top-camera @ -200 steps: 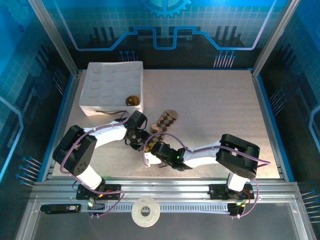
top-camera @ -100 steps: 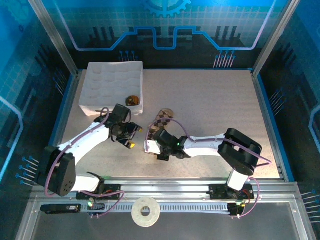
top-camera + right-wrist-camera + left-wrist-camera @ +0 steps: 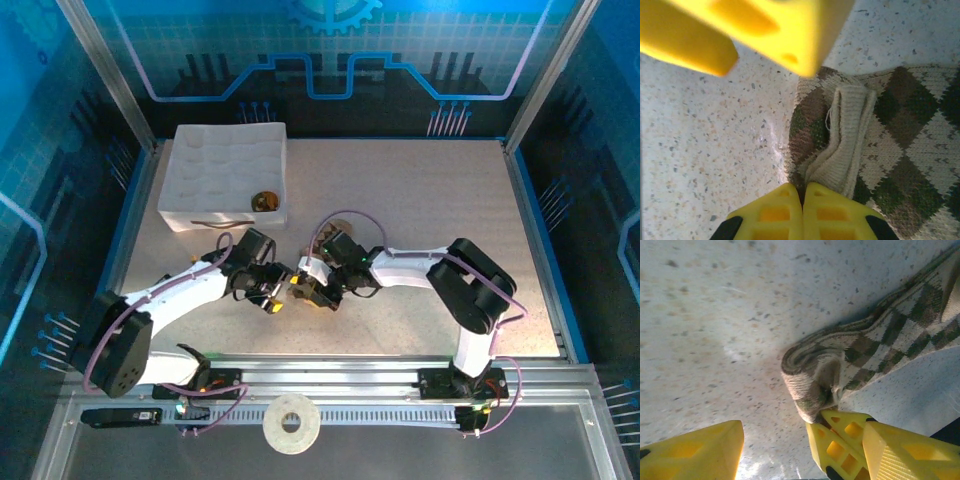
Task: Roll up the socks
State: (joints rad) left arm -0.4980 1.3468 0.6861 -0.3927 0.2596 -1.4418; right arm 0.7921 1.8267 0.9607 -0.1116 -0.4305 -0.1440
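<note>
The tan argyle sock [image 3: 880,340] lies flat on the speckled table, its near end folded over into a thick lump [image 3: 847,130]. My right gripper [image 3: 803,197] is shut, pinching the edge of that folded end. My left gripper [image 3: 800,450] is open, and the lump and the right gripper's fingertips sit between its yellow fingers [image 3: 695,452]. In the top view the two grippers meet near the table's middle, left gripper [image 3: 273,294] and right gripper [image 3: 312,290]. The right arm covers most of the sock there, leaving its far tip [image 3: 334,222] showing. A small round brown-orange bundle [image 3: 265,201] lies in the tray; I cannot tell whether it is the olive-green sock.
The white dimpled foam tray [image 3: 215,170] stands at the back left. A white ring-shaped roll [image 3: 291,425] rests on the front rail between the arm bases. Blue walls and metal posts enclose the table.
The left gripper has opened wider and risen a little at the sock's folded end. The right gripper has turned in place over the sock, covering more of it.
</note>
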